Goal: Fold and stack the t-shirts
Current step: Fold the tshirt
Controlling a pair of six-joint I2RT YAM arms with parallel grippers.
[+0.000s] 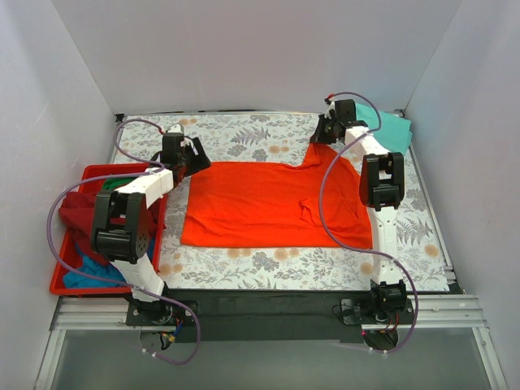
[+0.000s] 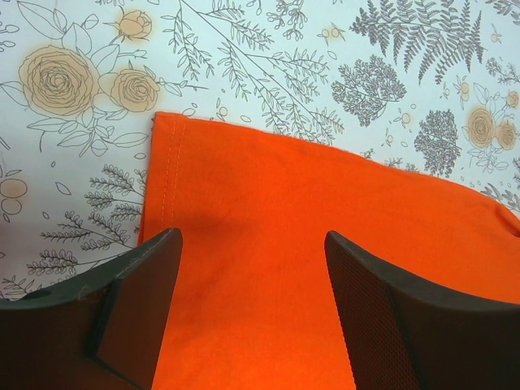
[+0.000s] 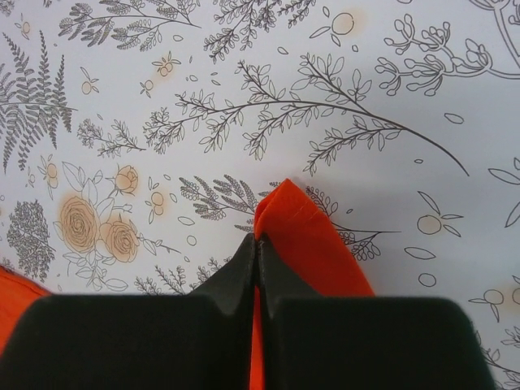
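Observation:
An orange-red t-shirt (image 1: 268, 203) lies spread flat on the flowered table cover. My left gripper (image 1: 188, 159) is open just above the shirt's far left corner (image 2: 244, 244), its fingers (image 2: 146, 301) straddling the cloth without gripping it. My right gripper (image 1: 325, 134) is shut on the shirt's far right corner (image 3: 305, 236), pinching a fold of orange cloth. A mint-teal t-shirt (image 1: 390, 130) lies folded at the far right. Maroon (image 1: 77, 207), green (image 1: 118, 180) and blue (image 1: 81, 272) shirts lie in the red tray.
A rigid red plastic tray (image 1: 57, 284) stands at the left edge, under my left arm. White walls close in the table at the back and both sides. The flowered cover (image 1: 268, 260) shows bare in front of the shirt.

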